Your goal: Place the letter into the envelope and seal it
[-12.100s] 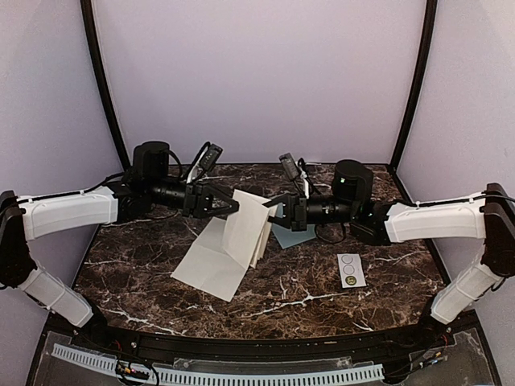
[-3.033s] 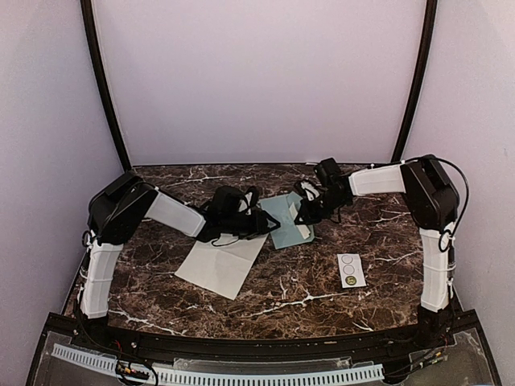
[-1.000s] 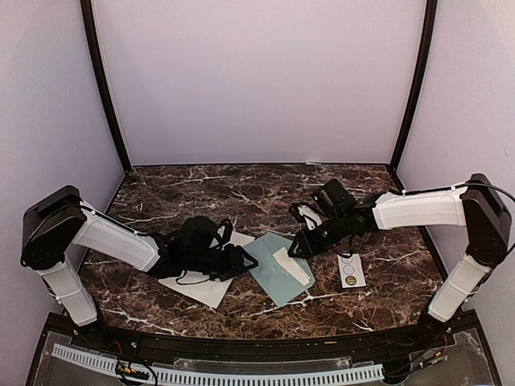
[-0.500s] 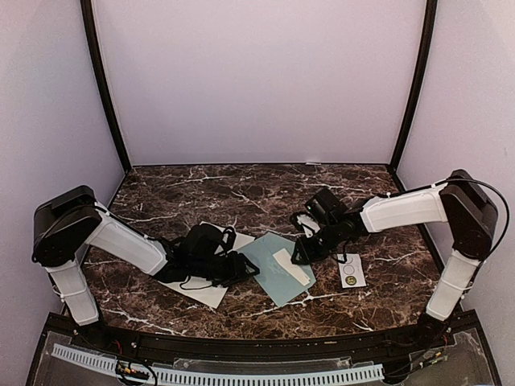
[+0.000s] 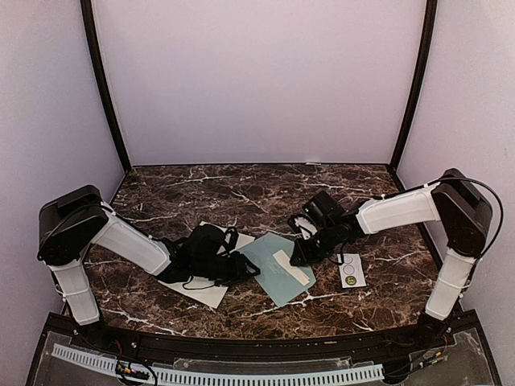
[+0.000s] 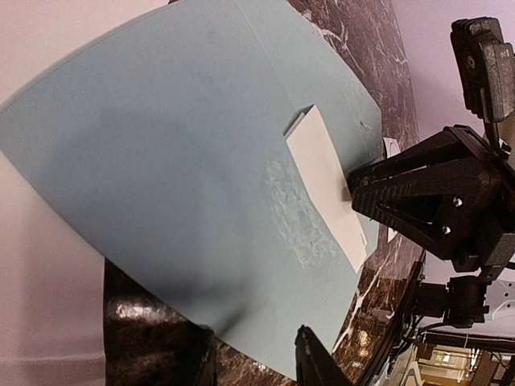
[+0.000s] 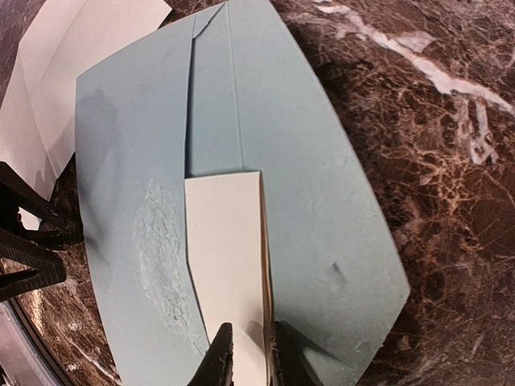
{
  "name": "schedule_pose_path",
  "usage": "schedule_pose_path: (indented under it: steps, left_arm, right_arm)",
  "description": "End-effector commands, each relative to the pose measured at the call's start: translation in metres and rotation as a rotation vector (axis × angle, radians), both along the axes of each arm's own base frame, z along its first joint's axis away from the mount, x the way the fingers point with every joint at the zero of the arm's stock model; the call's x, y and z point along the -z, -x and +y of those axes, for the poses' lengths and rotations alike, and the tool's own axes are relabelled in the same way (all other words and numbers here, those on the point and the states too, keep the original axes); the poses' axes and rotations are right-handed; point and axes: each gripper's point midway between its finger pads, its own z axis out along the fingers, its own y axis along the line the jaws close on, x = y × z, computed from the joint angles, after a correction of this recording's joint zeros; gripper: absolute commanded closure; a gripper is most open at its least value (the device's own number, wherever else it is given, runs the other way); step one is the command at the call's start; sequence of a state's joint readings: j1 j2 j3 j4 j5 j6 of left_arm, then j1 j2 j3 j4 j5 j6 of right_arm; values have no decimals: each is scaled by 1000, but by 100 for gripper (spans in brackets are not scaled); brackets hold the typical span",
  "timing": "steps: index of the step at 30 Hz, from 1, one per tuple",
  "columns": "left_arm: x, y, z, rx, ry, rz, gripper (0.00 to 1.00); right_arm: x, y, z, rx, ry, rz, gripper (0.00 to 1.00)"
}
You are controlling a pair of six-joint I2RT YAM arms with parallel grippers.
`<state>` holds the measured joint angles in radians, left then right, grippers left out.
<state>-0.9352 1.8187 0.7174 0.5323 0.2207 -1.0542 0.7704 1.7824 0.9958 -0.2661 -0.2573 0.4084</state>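
Straddling white slip (image 7: pixel 225 257) on envelope (image 7: pixel 322 201), right tool (image 7: pixel 251 350), clearest from wrist.

Booth with marble-look table (image 5: pixel 241 189).
Dark brown top, white veins; plain lilac walls (image 5: pixel 257 80); black corner poles (image 5: pixel 102 80); soft even light.

Top cam: high at near edge, looking down over whole worktop (image 5: pixel 241 193). Wrist cams: close, low, facing each other across the envelope (image 6: pixel 177 177); all three share it.
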Motion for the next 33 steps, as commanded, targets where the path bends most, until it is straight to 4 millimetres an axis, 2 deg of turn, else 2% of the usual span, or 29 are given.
schedule_pose_path:
  steps: [1,13,26,28,33]
  left_arm:
    - [23,8,9,8,-72,37,68]
    - [23,8,6,15,-68,41,72]
    - [16,4,1,23,-55,24,73]
    - [16,1,5,10,-76,9,72]
    - [2,-5,9,10,-122,-35,66]
  right_arm:
    - [7,6,7,-10,-27,34,87]
    - [5,17,23,-66,-85,78,90]
    - [-2,19,33,-83,-92,69,92]
    - [-6,16,30,-74,-76,47,89]
    - [-23,10,24,-59,-62,-6,73]
